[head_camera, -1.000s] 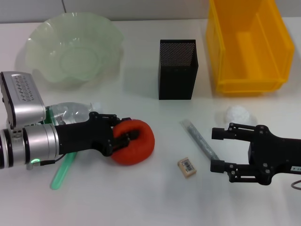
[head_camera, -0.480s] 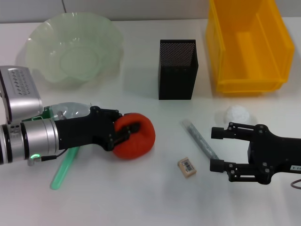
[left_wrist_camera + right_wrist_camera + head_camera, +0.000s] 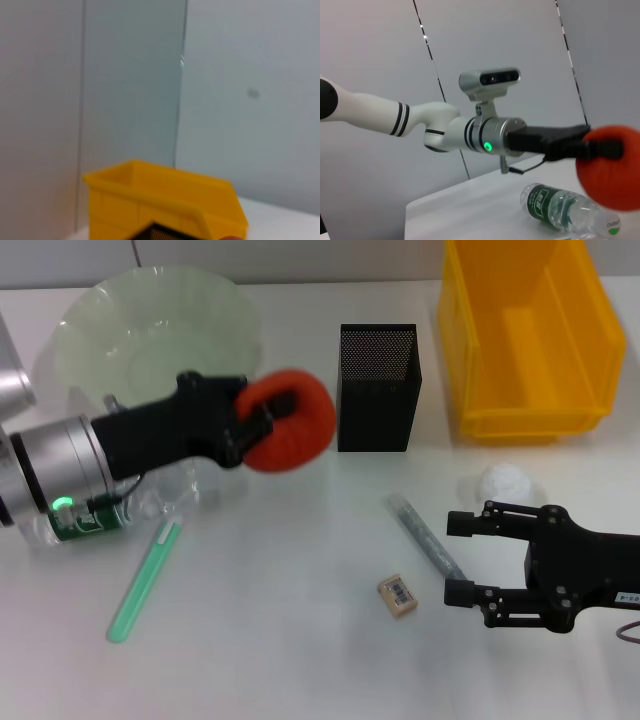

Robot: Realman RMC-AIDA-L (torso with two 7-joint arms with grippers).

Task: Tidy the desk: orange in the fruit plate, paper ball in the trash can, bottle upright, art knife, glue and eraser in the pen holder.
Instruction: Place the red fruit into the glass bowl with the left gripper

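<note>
Left gripper (image 3: pixel 268 422) is now carrying the orange (image 3: pixel 292 420) clear of the table, where a second ago the fruit was sitting on the surface; fingers are clamping the fruit from both sides; the load is hanging in the air between the fruit plate (image 3: pixel 90 320) and the pen holder (image 3: pixel 377 386), just off the plate's near rim. The lift is uncovering the bottle (image 3: pixel 120 510), lying on its side below the arm, with the glue (image 3: pixel 143 580) beside it. Judging the pick done, the drop into the plate is coming next.

Right gripper (image 3: pixel 468 558) is waiting low over the table, fingers apart, near the art knife (image 3: pixel 424 536); eraser (image 3: pixel 397 594) and paper ball (image 3: pixel 503 482) are lying untouched; trash can (image 3: pixel 480 360) is standing behind.
</note>
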